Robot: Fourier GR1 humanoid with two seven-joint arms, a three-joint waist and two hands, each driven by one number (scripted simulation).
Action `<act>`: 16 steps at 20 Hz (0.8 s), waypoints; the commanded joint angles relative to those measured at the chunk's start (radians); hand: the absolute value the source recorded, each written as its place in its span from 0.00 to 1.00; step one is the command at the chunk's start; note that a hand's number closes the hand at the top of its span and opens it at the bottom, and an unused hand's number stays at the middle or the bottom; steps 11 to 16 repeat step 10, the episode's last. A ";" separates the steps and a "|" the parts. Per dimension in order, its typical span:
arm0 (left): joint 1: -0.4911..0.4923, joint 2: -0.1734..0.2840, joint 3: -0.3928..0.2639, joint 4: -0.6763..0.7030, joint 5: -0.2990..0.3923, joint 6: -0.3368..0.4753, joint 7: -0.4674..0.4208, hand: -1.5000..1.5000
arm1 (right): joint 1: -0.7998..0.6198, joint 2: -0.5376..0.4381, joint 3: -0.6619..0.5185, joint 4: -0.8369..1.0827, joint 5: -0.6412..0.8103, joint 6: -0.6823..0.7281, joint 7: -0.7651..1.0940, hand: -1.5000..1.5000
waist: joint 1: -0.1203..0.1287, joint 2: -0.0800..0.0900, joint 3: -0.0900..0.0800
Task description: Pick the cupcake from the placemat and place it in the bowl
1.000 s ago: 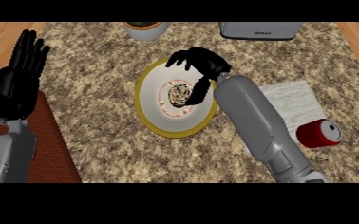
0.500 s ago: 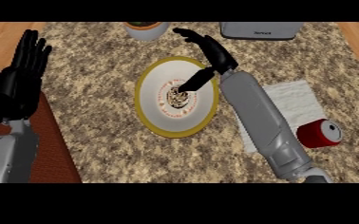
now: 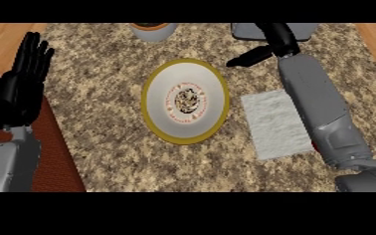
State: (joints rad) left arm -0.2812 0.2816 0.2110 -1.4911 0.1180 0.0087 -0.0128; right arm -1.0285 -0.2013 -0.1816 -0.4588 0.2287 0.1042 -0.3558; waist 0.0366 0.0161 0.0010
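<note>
Cupcake [image 3: 188, 99] sitting in the bowl [image 3: 163, 124] – right hand [image 3: 273, 42] empty, fingers relaxed, up past the placemat [image 3: 275, 124] – left hand [image 3: 26, 79] resting flat at left edge

The speckled counter [image 3: 103, 129] carried a yellow-rimmed bowl [image 3: 155, 117] at centre, a white placemat [image 3: 277, 124] at three o'clock, and a pot [image 3: 152, 30] at twelve.

A speckled granite bench [image 3: 103, 119] fills the view. At its far edge stands a grey pot [image 3: 154, 30] with an orange-brown rim, and further right a grey box [image 3: 253, 31], partly hidden.
</note>
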 commanded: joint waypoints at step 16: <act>0.011 -0.043 -0.035 -0.005 -0.019 0.012 -0.021 0.50 | 0.042 -0.337 -0.113 0.232 -0.051 0.307 -0.259 0.00 | 0.035 0.018 0.003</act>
